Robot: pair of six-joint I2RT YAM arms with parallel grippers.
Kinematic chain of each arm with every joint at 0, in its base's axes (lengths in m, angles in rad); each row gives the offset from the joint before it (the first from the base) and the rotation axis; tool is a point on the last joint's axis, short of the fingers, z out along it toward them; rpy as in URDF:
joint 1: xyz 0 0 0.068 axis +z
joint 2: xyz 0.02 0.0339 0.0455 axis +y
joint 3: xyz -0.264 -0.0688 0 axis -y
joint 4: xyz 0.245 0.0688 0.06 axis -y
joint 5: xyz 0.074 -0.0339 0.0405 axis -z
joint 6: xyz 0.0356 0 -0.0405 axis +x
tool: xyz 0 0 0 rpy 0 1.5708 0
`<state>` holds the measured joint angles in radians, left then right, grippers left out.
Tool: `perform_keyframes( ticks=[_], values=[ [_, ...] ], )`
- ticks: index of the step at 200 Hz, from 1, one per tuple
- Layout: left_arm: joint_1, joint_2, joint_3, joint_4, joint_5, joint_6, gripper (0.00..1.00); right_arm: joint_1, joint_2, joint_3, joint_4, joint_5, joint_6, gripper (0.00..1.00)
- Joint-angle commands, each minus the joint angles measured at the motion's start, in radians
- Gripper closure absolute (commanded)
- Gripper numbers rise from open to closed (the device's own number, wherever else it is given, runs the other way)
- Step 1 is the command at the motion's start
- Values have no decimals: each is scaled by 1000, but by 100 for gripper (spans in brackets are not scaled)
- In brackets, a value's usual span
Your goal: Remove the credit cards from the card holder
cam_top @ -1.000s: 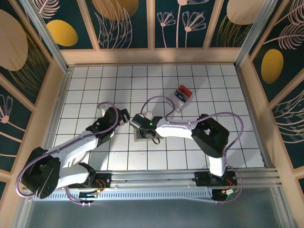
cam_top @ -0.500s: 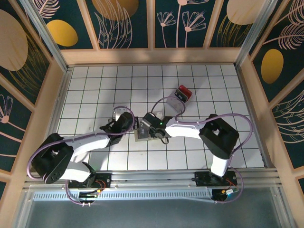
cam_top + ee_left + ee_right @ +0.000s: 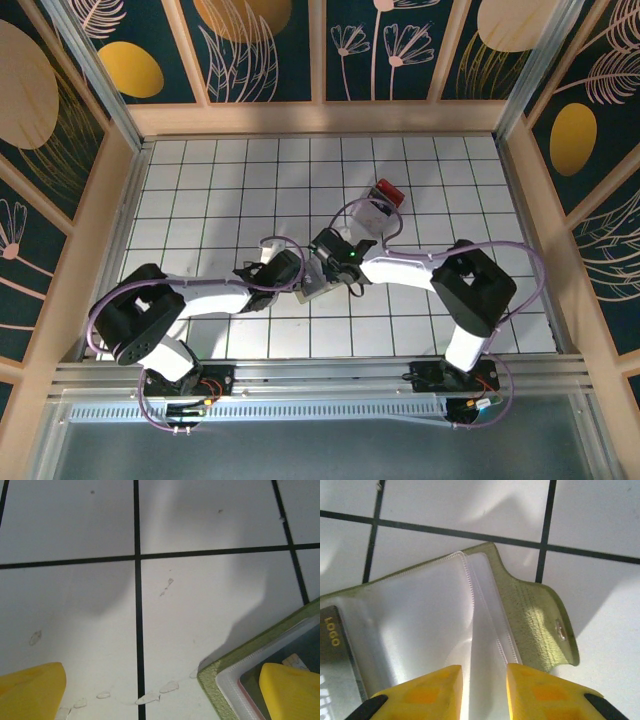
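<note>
The card holder [image 3: 530, 610] lies open on the white, black-gridded desk [image 3: 200, 190], near the middle and a little toward the near edge, right where the two wrists meet in the top view [image 3: 314, 291]. Its outside is olive yellow-green with a felt-like grain. A rounded closing flap [image 3: 547, 630] carrying a small metal snap [image 3: 560, 629] sticks out over a grid line. Inside are clear plastic sleeves [image 3: 420, 610] with stitched edges. One sleeve holds a dark grey card [image 3: 335, 650] printed with "LOGO" in gold letters, running sideways. Pale lettering lower on the card is cut off and cannot be read.

The right fingers [image 3: 420, 692] are yellow and stand a narrow gap apart, low over the sleeves. One sleeve leaf runs up into the gap; they are not pressed together on it.

The left fingers [image 3: 30, 692] are spread wide. One is over bare desk; the other [image 3: 290, 687] is over the inside of the holder, just past its green corner [image 3: 216, 674].

Farther back and to the right, well apart from the holder, lies a small red-and-white thing [image 3: 388, 192].
</note>
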<state>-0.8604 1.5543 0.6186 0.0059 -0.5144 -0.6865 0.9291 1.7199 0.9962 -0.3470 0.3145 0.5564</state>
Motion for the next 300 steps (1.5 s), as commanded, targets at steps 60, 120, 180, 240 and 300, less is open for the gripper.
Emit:
perform_keyframes(
  ticks=[60,120,180,240,300],
  values=[
    [-3,21,0,-60,-71,-115,1,-29,-195,36,-48,13,45,75],
    [-3,23,6,-62,-73,-133,1,-58,-228,67,-7,-149,59,85],
    [-3,-77,-16,-78,-29,-159,1,-97,-144,48,26,-331,25,83],
    [-3,-119,-72,-86,50,-218,1,-133,-66,37,90,-531,-34,76],
    [-3,-62,-70,-73,65,-213,1,-139,47,61,93,-629,-56,82]
  ],
)
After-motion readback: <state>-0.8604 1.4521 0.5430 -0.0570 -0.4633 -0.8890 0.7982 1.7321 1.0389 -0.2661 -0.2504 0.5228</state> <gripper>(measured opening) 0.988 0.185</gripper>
